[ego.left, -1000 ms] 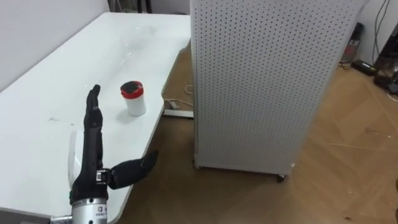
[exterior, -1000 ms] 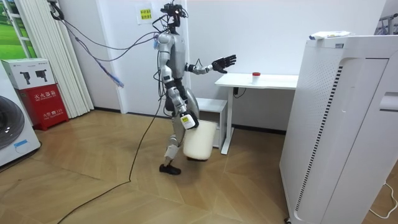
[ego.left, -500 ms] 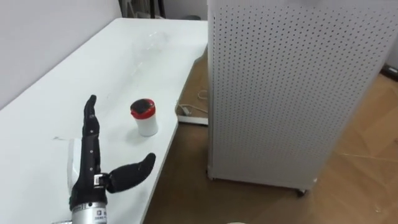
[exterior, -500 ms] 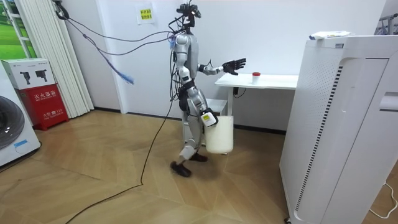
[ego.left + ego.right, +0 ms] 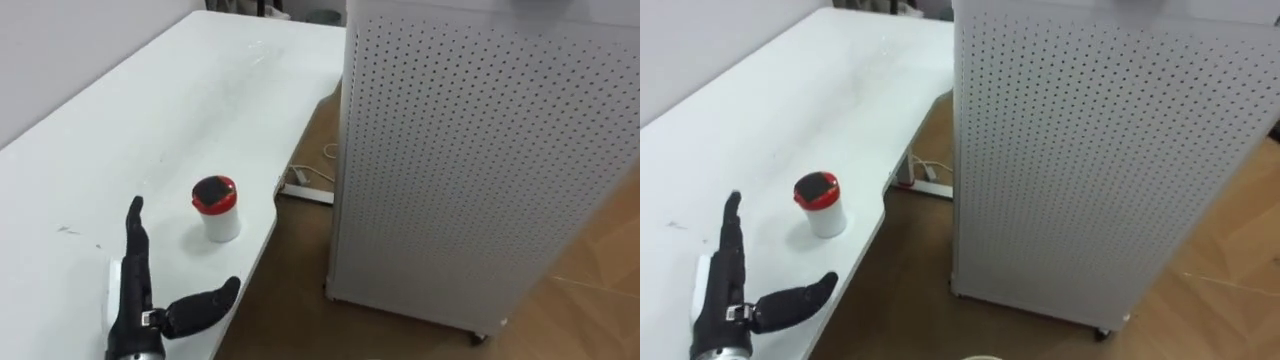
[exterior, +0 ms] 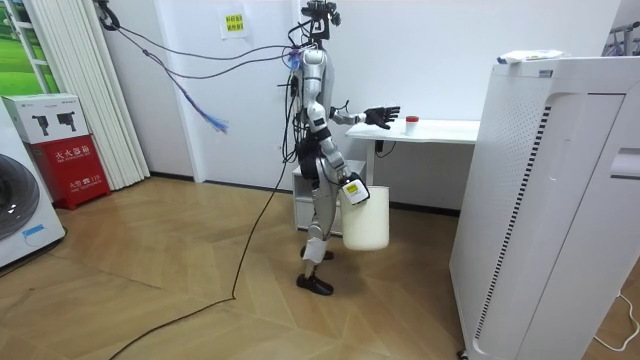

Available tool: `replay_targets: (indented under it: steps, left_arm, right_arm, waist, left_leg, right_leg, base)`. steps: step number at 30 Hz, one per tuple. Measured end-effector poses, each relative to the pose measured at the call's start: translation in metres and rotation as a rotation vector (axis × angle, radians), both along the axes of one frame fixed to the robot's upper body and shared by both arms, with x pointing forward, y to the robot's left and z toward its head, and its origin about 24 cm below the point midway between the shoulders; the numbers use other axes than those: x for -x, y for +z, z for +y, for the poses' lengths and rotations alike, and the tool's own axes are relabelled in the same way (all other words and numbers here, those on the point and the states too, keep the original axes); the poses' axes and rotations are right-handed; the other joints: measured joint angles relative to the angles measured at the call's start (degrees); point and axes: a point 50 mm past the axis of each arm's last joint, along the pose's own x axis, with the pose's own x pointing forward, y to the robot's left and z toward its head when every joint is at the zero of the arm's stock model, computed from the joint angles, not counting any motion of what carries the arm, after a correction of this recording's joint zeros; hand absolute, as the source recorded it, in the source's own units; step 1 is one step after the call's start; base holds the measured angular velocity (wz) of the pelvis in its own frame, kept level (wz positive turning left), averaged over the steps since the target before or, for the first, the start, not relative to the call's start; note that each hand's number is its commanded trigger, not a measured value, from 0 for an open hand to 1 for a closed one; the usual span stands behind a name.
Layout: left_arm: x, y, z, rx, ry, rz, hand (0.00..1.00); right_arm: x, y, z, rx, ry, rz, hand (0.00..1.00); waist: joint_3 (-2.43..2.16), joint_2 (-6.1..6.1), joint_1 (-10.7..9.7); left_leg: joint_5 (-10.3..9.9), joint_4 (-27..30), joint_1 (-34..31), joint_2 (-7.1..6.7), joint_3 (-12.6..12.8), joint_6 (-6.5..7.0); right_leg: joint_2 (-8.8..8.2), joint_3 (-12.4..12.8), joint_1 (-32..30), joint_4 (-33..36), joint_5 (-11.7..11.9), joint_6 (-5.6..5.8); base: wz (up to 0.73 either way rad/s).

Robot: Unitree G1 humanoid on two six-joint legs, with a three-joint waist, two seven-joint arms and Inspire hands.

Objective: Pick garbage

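Red-lidded white cup (image 5: 215, 207) stands on the white table (image 5: 120, 130), left hand (image 5: 129, 300) straight-fingered nearby, apart from it.

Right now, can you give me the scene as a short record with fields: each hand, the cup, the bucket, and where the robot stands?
left hand: open, fingers straight, over the table, short of the cup, not touching it
cup: white with a red lid, upright, near the table's edge
right hand: low at the robot's side, at the top of the bucket
bucket: white, hangs beside the robot's leg, seems off the floor
robot: stands at the table's end on the room view's left
nearby: white perforated cabinet, right of the table
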Motion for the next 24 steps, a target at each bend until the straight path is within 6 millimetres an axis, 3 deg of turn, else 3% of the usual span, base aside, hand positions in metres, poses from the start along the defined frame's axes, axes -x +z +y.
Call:
replay_targets:
  steps: [7, 18, 24]
  left_arm:
    - [0.005, -0.016, 0.0, 0.093, 0.026, 0.079, 0.0]
    - [0.002, -0.02, 0.003, 0.147, 0.046, 0.083, 0.0]
    - [-0.002, -0.019, 0.005, 0.146, 0.066, 0.078, 0.0]
  right_arm:
    - [0.0, 0.001, 0.005, -0.022, 0.039, -0.009, 1.0]
    - [0.002, 0.0, 0.01, -0.01, 0.097, 0.001, 1.0]
    - [0.012, -0.003, 0.01, 0.007, 0.123, 0.031, 1.0]
  waist:
    - [0.0, -0.04, -0.56]
    - [0.08, -0.36, -0.85]
    - [-0.13, -1.0, -1.61]
  left_leg:
    - [0.02, -2.81, 3.96, 0.22, 0.04, -0.03]
    - [0.32, -4.39, 5.83, 0.58, 0.45, -0.46]
    - [0.34, -4.32, 5.46, 0.63, 0.65, -0.49]
  right_leg:
    - [0.64, -0.14, 4.49, -4.07, 0.69, 0.36]
    - [1.19, 0.58, 5.73, -4.81, 0.79, 0.25]
    - [1.21, 0.69, 5.49, -4.3, 0.88, 0.11]
  base:
    - [0.0]
    - [-0.02]
    - [0.0]
